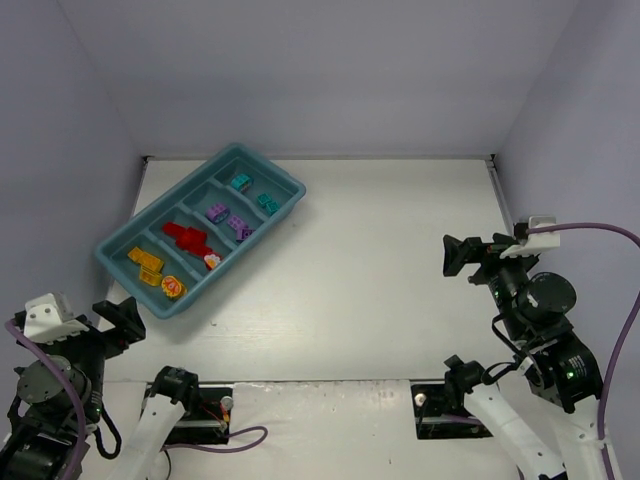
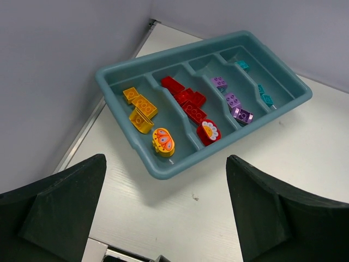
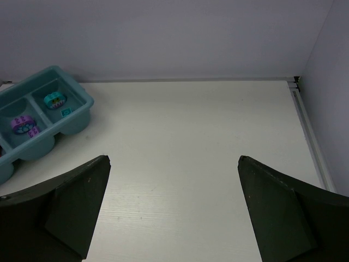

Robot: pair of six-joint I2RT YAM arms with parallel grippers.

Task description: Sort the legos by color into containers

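Glossy plastic legos (image 2: 191, 101) in a smooth plastic tray (image 2: 180, 170) on matt table (image 1: 380, 280)

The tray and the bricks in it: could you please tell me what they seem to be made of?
The tray looks like moulded plastic: one even teal-blue, rounded corners, a flared rim, a soft sheen. The bricks look like hard glossy plastic: saturated colours, crisp studs, small highlights. Two carry pictures, printed or stuck on; I cannot tell which.

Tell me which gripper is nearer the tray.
Left. The left gripper hangs just off the tray's near short end; the right gripper is far away, well off to the tray's right.
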